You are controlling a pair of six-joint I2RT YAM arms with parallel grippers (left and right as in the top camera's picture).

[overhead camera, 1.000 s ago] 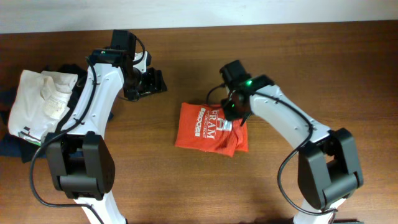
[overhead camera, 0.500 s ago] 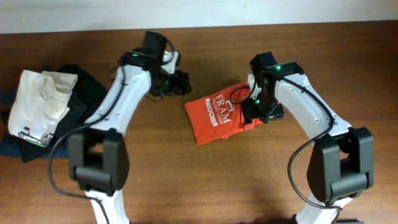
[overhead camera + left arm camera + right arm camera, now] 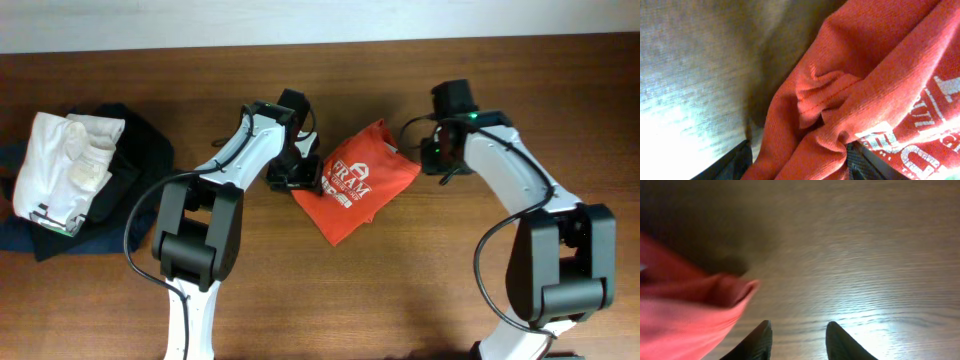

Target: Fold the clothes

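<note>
A brown wooden table [image 3: 560,90] lies under me. At its far left sits a white folded garment [image 3: 60,165] on dark clothes [image 3: 140,150]. My left gripper [image 3: 300,175] is closing on the red-orange T-shirt [image 3: 355,185], bunched mid-table. My right gripper [image 3: 797,337] stands apart, empty, just beside the shirt's right edge.

The left hand [image 3: 303,172] has swung from near the white garment across the table to the T-shirt [image 3: 352,182] and is now closing on its left edge. The right hand [image 3: 437,158] has let go and pulled off right. The T-shirt has shifted right and turned diagonal.
</note>
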